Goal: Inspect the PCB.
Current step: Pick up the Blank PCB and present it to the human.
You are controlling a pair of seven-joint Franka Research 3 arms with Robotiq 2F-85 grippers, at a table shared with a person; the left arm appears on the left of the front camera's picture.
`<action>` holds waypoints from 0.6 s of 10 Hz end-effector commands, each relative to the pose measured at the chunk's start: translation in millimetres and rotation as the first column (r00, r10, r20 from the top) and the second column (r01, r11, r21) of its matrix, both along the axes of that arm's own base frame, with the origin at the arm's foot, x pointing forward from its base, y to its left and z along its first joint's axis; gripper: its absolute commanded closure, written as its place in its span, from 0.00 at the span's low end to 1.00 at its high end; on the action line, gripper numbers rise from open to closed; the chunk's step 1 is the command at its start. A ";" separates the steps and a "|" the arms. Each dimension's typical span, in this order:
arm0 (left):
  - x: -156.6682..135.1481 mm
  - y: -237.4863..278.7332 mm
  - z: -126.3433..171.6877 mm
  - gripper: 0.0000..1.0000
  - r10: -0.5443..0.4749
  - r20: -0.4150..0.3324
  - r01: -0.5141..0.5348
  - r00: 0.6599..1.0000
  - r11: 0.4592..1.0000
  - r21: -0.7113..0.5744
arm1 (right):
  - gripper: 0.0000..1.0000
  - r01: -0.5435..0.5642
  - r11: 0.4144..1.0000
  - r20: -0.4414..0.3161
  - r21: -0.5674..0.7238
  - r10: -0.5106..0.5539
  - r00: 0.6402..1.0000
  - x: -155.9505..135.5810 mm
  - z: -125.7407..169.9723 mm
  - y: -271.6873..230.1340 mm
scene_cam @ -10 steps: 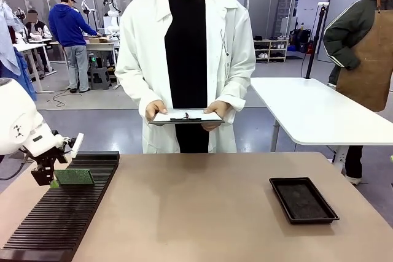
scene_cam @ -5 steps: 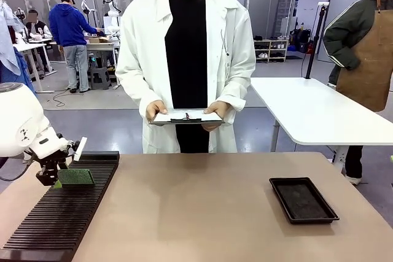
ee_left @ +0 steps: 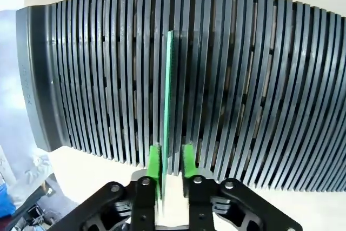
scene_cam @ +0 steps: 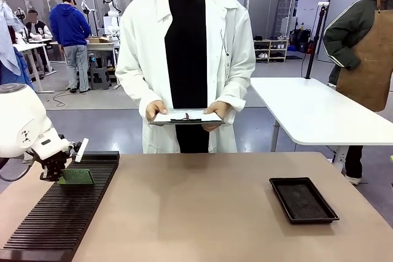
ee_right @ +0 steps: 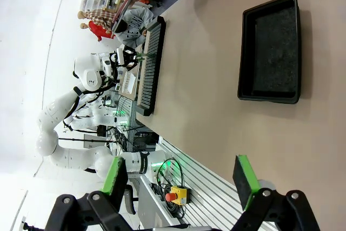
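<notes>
The PCB [scene_cam: 77, 177] is a green board standing on edge in a slot of the black slotted rack [scene_cam: 61, 213], near the rack's far end. My left gripper [scene_cam: 55, 173] is at the board's left end. In the left wrist view the PCB [ee_left: 167, 90] runs edge-on away from my left gripper [ee_left: 172, 160]. The jaws are narrowed around its near end. The board lies against one green pad [ee_left: 155, 160], and a slim gap shows before the other. My right gripper [ee_right: 178, 179] hangs open above the table with nothing between its fingers.
A person in a white coat stands at the far side, holding a clipboard [scene_cam: 186, 116] in both hands. A black tray [scene_cam: 303, 199] lies on the table's right part. The rack [ee_right: 150, 68] runs along the left side.
My left gripper has shifted slightly at the board's left end. The board stays upright in its slot. The person and the tray have not moved.
</notes>
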State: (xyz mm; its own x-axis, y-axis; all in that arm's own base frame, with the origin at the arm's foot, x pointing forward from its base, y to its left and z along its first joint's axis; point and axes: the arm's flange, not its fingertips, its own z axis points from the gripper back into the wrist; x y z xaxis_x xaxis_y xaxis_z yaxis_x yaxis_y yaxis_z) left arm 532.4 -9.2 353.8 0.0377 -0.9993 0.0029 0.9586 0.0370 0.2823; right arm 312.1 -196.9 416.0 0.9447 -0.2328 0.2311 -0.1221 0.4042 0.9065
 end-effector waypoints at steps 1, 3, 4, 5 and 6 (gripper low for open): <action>6.9 -0.6 1.9 1.00 0.006 -0.014 -0.006 1.000 1.000 0.019 | 0.00 -0.001 1.000 0.007 0.009 0.001 1.000 0.3 1.8 -1.3; 6.0 -1.3 4.4 1.00 -0.007 -0.022 0.007 1.000 1.000 0.015 | 0.00 -0.001 1.000 0.007 0.009 0.001 1.000 0.3 1.8 -1.3; 5.6 -1.3 5.2 1.00 -0.008 -0.022 0.009 1.000 1.000 0.020 | 0.00 -0.001 1.000 0.007 0.009 0.001 1.000 0.3 1.8 -1.3; 4.5 -1.2 9.3 1.00 0.003 -0.020 -0.003 1.000 1.000 0.019 | 0.00 -0.001 1.000 0.007 0.009 0.001 1.000 0.3 1.8 -1.3; 2.8 -1.1 17.1 1.00 0.012 -0.010 -0.011 1.000 1.000 0.009 | 0.00 -0.001 1.000 0.007 0.009 0.001 1.000 0.3 1.8 -1.3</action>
